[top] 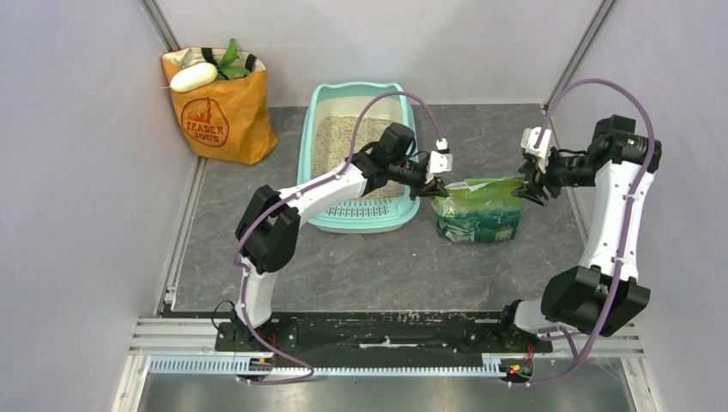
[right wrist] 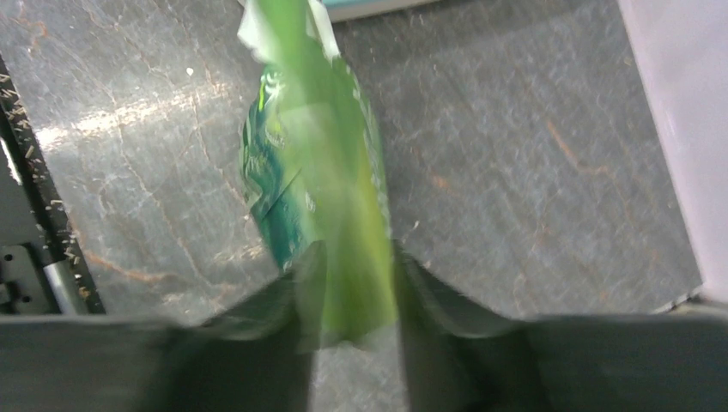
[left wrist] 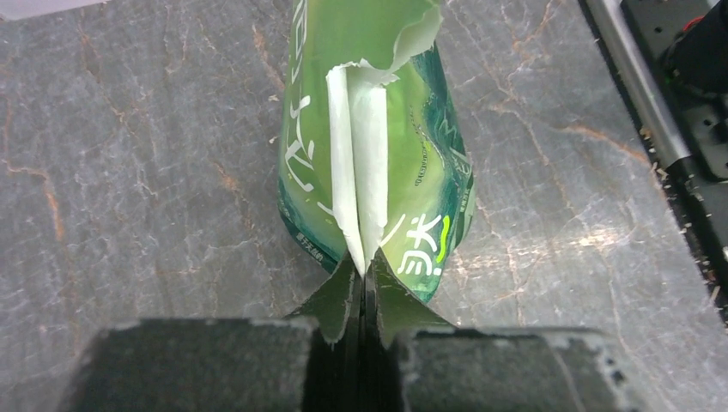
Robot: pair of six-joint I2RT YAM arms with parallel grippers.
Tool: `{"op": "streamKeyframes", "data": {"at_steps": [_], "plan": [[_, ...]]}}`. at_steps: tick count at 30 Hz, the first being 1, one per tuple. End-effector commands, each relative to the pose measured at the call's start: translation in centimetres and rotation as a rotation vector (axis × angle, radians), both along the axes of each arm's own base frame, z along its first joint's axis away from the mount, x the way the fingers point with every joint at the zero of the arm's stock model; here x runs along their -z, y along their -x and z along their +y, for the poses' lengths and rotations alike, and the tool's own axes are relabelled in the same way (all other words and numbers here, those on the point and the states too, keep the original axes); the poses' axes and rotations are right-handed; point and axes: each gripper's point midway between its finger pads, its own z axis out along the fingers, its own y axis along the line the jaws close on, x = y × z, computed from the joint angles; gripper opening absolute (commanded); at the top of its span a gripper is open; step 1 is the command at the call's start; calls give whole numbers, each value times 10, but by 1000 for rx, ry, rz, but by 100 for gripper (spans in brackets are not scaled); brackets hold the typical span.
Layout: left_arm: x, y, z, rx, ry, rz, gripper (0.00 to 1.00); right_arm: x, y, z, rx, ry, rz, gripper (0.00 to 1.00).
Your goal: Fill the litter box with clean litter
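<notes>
The mint-teal litter box (top: 356, 90) stands at the back centre, with beige litter (top: 343, 142) in its tray and its slotted step at the near end. A green printed bag (top: 476, 210) stands upright to the right of it, its top torn open. My left gripper (top: 436, 184) is shut on the bag's left top edge (left wrist: 421, 172), and the jaws (left wrist: 365, 275) pinch the film flat. My right gripper (top: 530, 184) is at the bag's right top corner. In the blurred right wrist view its fingers (right wrist: 359, 266) stand apart with the bag's edge (right wrist: 318, 172) between them.
An orange paper grocery bag (top: 219, 116) with groceries stands at the back left by the wall. The left arm reaches across the litter box's near end. A corner of the box shows in the right wrist view (right wrist: 369, 7). Grey walls close in both sides.
</notes>
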Motion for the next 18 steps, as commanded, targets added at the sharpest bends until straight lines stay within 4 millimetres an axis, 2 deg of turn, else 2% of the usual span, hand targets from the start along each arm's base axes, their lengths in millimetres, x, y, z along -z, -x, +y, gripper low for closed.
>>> {"op": "streamKeyframes", "data": {"at_steps": [1, 6, 9, 11, 15, 18], "plan": [[-8, -9, -1, -18, -23, -151, 2, -22, 34, 18, 67, -118, 171, 71], [-9, -14, -6, -31, -12, -252, 2, -55, 46, 32, 192, -237, 219, 80], [-12, -15, -8, -32, -7, -294, 2, -73, 50, 38, 199, -259, 173, 82], [-14, -11, -9, -18, -1, -313, 2, -86, 42, 38, 239, -290, 147, 86], [-20, -2, -12, -5, 22, -390, 2, -112, 6, 27, 366, -384, 80, 88], [-29, -1, -16, -32, 38, -436, 2, -109, -8, 24, 365, -408, 85, 89]]}}
